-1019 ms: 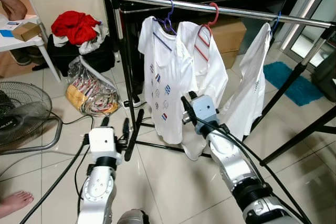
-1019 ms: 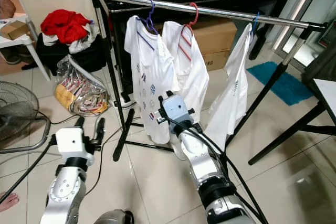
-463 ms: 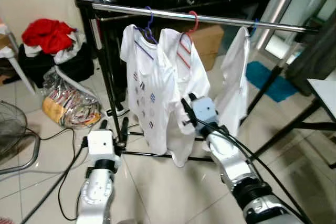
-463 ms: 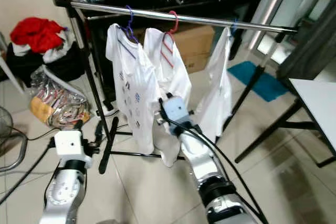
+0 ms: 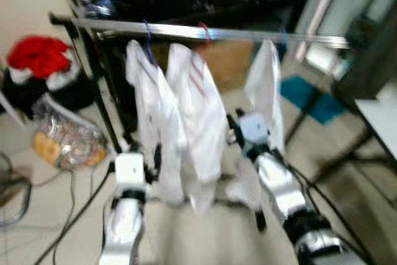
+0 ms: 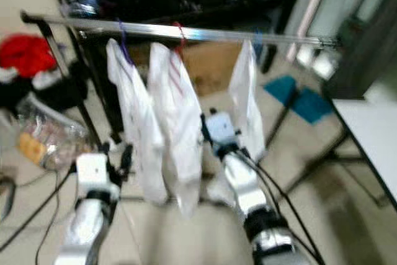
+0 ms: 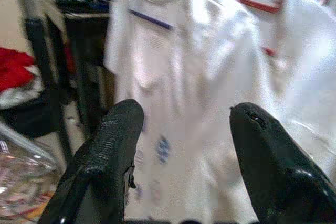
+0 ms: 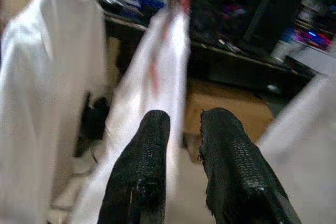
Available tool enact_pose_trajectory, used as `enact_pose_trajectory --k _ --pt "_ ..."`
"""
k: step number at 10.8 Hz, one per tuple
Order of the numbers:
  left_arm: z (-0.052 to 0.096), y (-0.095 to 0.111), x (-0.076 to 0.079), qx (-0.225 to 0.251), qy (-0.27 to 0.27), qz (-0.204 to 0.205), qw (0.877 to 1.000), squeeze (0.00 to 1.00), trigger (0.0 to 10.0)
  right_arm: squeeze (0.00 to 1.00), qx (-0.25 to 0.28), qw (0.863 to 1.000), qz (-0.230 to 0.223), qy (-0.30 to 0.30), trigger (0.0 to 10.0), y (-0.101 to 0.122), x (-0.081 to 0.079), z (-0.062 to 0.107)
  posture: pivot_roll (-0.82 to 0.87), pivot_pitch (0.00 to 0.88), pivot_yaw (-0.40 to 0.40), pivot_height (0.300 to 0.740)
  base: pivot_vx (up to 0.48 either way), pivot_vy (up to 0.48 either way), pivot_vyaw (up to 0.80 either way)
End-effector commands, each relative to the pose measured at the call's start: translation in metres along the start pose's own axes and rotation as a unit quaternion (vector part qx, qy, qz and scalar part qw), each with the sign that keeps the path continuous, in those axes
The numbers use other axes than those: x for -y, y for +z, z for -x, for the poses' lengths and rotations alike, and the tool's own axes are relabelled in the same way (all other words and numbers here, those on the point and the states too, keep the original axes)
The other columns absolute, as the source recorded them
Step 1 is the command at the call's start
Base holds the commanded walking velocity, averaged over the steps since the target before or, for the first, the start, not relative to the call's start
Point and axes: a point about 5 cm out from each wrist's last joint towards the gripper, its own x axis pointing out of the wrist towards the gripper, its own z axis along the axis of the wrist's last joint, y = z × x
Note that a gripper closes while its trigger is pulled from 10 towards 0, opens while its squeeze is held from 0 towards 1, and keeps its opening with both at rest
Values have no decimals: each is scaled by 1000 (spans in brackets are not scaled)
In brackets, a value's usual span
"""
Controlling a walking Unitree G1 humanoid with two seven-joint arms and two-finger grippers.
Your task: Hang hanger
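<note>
Rail (image 5: 186, 29): runs crosswise, above and ahead of both grippers. Three hangers with white shirts (image 5: 201, 122) hang on it. Right gripper (image 8: 181, 129): nearer, fingers narrow, holding nothing. Left gripper (image 7: 181, 124): wide apart, empty, in front of the leftmost shirt.

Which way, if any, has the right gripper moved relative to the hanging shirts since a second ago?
To the right, though the camera itself shifted. The right gripper sits between the red-striped shirt and the right-hand shirt, further right than before.
</note>
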Motion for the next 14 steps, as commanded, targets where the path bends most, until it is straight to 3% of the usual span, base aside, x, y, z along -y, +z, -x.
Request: enact_pose_trajectory --k 1,5,7,9,10,11,13,14 --pt "0 1 -6 1 6 -9 1000 0 10000 0 17 1000 -7 9 10000 8 -6 -5 141 0 -35 740 262 0 0" --pt "1 4 1 16 -14 -15 1000 0 10000 0 38 999 -6 6 10000 16 -5 -7 139 0 -37 740 0 0 0" --pt "1 8 8 31 -50 -49 997 0 10000 0 68 998 -9 -13 10000 31 0 -12 139 0 -34 740 0 0 0" --pt "0 16 16 50 -119 -99 987 0 10000 0 76 997 -32 -4 10000 39 -3 -17 140 0 -32 740 0 0 0" --pt "0 18 16 54 -133 -113 983 0 10000 357 79 996 -35 3 10000 40 -5 -18 146 0 -32 740 0 0 0" --pt "-2 23 16 63 -160 -140 975 0 10000 1000 75 996 -35 22 10000 43 -16 -23 149 0 -30 740 0 0 0" --pt "-3 24 16 62 -168 -143 973 0 10000 984 57 998 -20 16 10000 47 -20 -34 149 0 -28 740 0 0 0" --pt "-3 25 18 62 -183 -151 969 0 10000 365 51 998 -27 19 10000 51 -26 -40 150 0 -25 740 0 0 0"
